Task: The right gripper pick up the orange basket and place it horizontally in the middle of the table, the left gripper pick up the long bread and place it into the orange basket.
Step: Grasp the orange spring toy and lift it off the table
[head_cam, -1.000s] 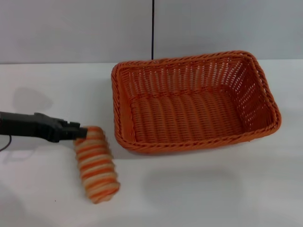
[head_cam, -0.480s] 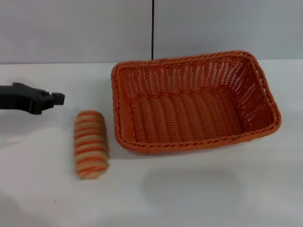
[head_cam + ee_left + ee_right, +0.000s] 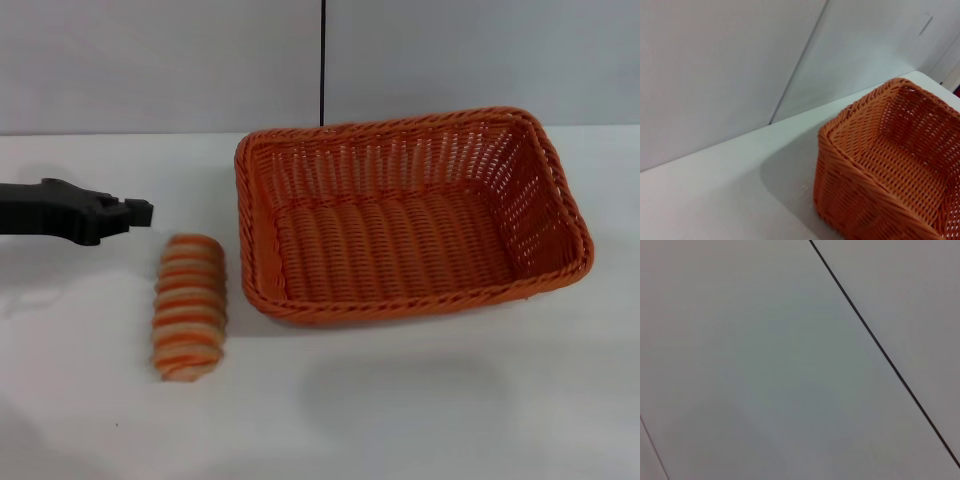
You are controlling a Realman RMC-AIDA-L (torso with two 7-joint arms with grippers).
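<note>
The long bread (image 3: 188, 307) lay flat on the table (image 3: 420, 410) just beside the orange basket's (image 3: 410, 215) left wall, its long axis running roughly parallel to that wall, near end toward the robot. The left gripper (image 3: 138, 212) sat a bit left of the bread's far end and apart from it, holding nothing; I couldn't tell how far open its fingers were. The basket had nothing in it. The right gripper wasn't in sight (its wrist camera only showed wall), so the left arm was clearly the nearer one.
</note>
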